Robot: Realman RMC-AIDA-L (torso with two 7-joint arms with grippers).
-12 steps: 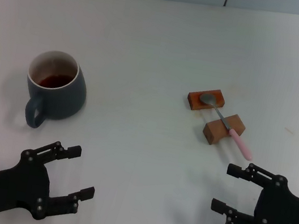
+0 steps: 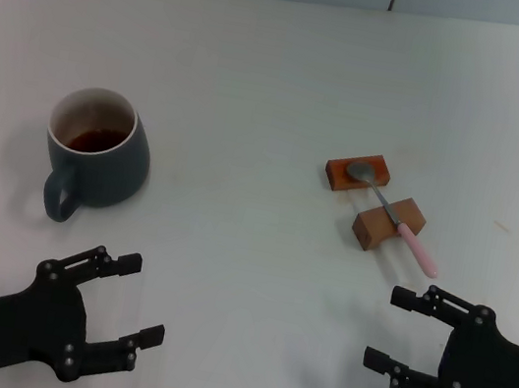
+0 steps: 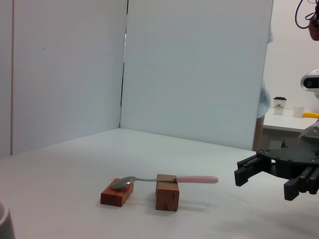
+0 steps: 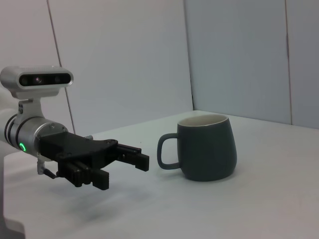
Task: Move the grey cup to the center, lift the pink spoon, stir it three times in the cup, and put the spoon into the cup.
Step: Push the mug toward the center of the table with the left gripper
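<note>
Head cam looks down on white table (image 2: 279, 78) from above; wrist cams sit low near tabletop, facing each other across shared mid-table.

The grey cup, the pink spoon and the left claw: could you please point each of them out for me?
grey cup (image 2: 105, 166): head view, on its dark outer wall.
pink spoon (image 2: 417, 248): head view, on its pink handle.
left claw (image 2: 132, 297): head view, midway between its open fingertips.
</note>
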